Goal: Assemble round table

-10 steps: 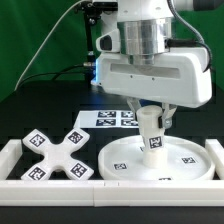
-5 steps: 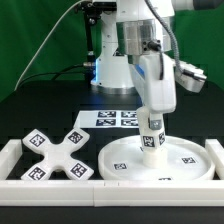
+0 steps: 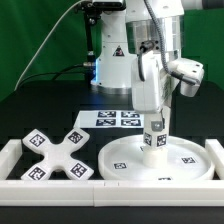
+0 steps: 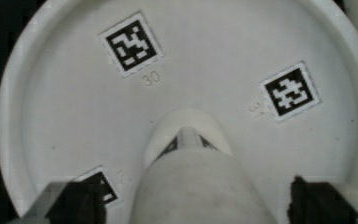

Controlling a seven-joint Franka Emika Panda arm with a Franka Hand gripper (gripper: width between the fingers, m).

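change: fingers (image 4: 311,196) just let go, now spread beside leg (image 3: 153,142) | leg upright on disc (image 3: 125,160) | meaning: likely re-grip to screw further

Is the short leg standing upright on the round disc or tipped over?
Upright: the leg stands vertical at the middle of the disc.

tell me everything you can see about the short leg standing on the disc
The leg is a short white cylinder, plastic by its look, with black-and-white square tags on its side. It stands upright at about the middle of the round disc, its foot on the disc's top. The gripper straddles its upper part. In the wrist view the fingers stand on either side with a slim gap, so they do not seem to clamp it. Nothing else touches it.
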